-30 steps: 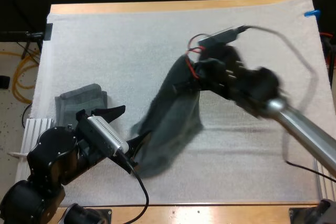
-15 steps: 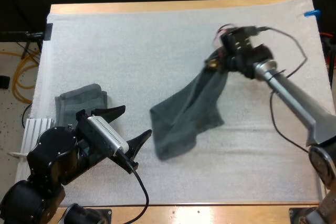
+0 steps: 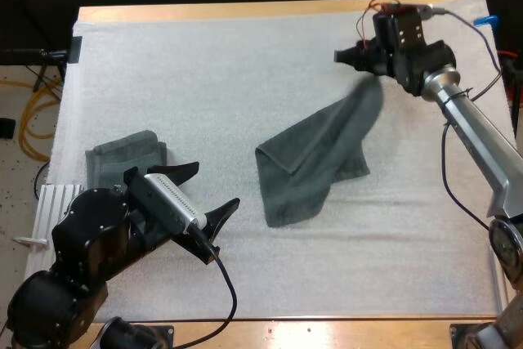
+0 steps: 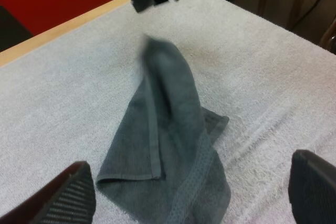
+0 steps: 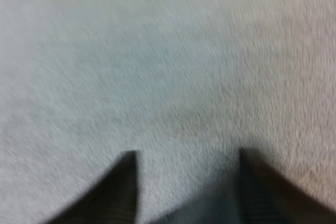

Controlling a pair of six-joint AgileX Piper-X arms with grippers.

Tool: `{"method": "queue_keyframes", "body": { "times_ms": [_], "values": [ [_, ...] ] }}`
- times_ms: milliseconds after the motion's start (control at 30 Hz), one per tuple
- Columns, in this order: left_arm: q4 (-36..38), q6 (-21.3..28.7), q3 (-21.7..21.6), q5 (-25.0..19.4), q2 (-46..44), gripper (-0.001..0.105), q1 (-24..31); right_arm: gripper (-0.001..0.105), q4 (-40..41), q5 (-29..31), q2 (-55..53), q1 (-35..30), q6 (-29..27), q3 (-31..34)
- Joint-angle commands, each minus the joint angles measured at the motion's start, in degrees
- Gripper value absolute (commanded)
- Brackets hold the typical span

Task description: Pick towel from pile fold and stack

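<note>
Right gripper (image 3: 347,58) is open over the mat's far right. In your right wrist view its black fingers (image 5: 123,187) stand apart with mat between them. Left gripper (image 3: 206,192) is also open, at the near left. White mat (image 3: 204,79) is fuzzy and covers the wooden table (image 3: 245,11). Grey-green towel (image 3: 315,161) lies mid-mat, loosely doubled, with one blurred corner raised below the right gripper but apart from it. Your left wrist view picks out its hemmed border — the high view gives flat grey. A small folded towel (image 3: 122,157) sits beside the left arm.

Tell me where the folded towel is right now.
In the high view the folded towel lies near the left edge of the mat, close beside the left gripper and well left of the loose towel at mid-mat.
</note>
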Motion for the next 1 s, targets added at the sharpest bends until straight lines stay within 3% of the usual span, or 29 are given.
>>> {"method": "queue_keyframes", "body": {
  "times_ms": [0, 100, 333, 567, 767, 967],
  "values": [
    [-0.3, -0.5, -0.3, -0.6, -0.2, 0.073, -0.2, 0.074, 2.1, -0.7, -1.0, -0.3, -0.5, -2.1],
    [-0.2, -0.5, -0.3, -0.3, -0.2, 0.073, -0.2, 0.073, 7.0, -0.6, -2.4, -0.3, -1.0, -5.2],
    [0.0, -0.5, -0.3, -0.3, -0.2, 0.073, -0.2, 0.055, 20.0, -0.7, -10.7, -0.3, -2.9, -5.7],
    [0.8, -0.5, -0.3, -0.3, -0.2, 0.073, -0.2, 0.054, 31.6, -0.7, -17.6, -0.3, -3.6, -4.7],
    [2.5, -0.5, -0.3, -0.3, -0.2, 0.073, -0.2, 0.054, 32.1, -0.7, -24.7, -0.3, -2.8, 4.1],
    [3.7, -0.5, -0.3, -0.3, -0.2, 0.073, -0.2, 0.054, 29.0, -0.8, -31.1, -0.3, -0.5, 18.0]
  ]
}}
